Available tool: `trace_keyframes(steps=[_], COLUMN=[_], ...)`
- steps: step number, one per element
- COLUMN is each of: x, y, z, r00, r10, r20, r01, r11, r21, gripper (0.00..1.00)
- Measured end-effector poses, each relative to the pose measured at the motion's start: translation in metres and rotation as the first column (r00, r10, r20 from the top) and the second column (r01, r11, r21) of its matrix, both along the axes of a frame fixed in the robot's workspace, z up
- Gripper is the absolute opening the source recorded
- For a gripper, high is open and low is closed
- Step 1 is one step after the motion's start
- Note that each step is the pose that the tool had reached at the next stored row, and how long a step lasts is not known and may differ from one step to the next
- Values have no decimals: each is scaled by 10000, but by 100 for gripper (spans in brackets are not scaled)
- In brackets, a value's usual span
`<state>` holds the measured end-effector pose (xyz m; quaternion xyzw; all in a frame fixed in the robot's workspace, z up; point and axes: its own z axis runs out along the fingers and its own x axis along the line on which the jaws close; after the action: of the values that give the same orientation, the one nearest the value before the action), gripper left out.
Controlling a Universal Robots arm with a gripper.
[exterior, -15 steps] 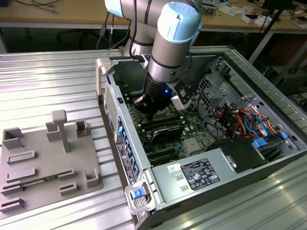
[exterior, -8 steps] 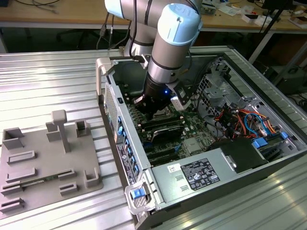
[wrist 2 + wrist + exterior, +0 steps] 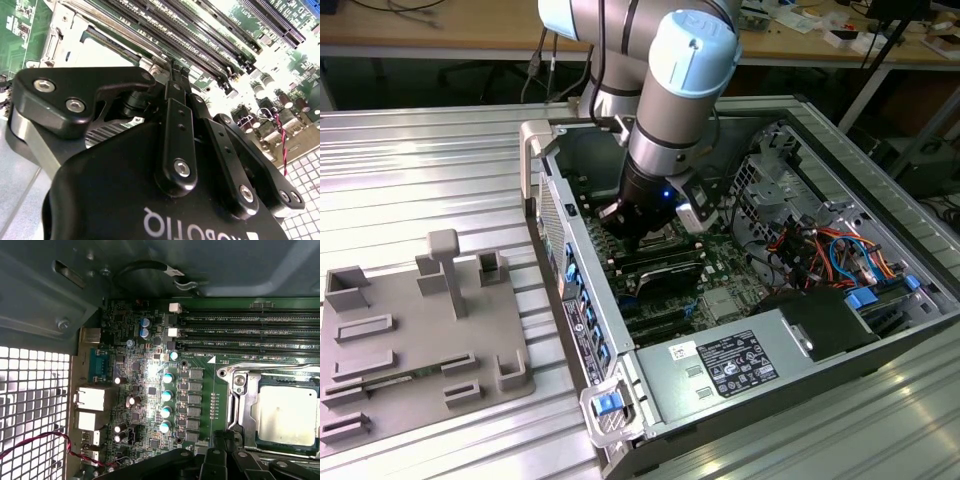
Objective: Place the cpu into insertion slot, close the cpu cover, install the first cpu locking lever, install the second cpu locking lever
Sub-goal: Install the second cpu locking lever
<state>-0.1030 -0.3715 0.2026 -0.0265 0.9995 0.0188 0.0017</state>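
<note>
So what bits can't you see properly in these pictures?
- Gripper fingertips: in the second wrist view its own black body blocks them; open or shut is unclear.
- Cpu: in the first wrist view the picture's edge cuts off one side.
- Cpu cover: the gripper's black links hide its near edge, so the levers can't be judged.
- Insertion slot: in the exterior view the arm covers it.

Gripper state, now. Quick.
Gripper: shut, fingertips together over the motherboard beside the cpu cover; whether they pinch anything cannot be told.
</note>
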Motion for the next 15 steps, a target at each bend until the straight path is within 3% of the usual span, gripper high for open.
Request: trace_keyframes(steps=[15], x=[0], y=[-12], z=[-2], r00=[10000], r10=[1], r20=[-1], r01=[-1], r11=[9999], r21=[-108], gripper=[11])
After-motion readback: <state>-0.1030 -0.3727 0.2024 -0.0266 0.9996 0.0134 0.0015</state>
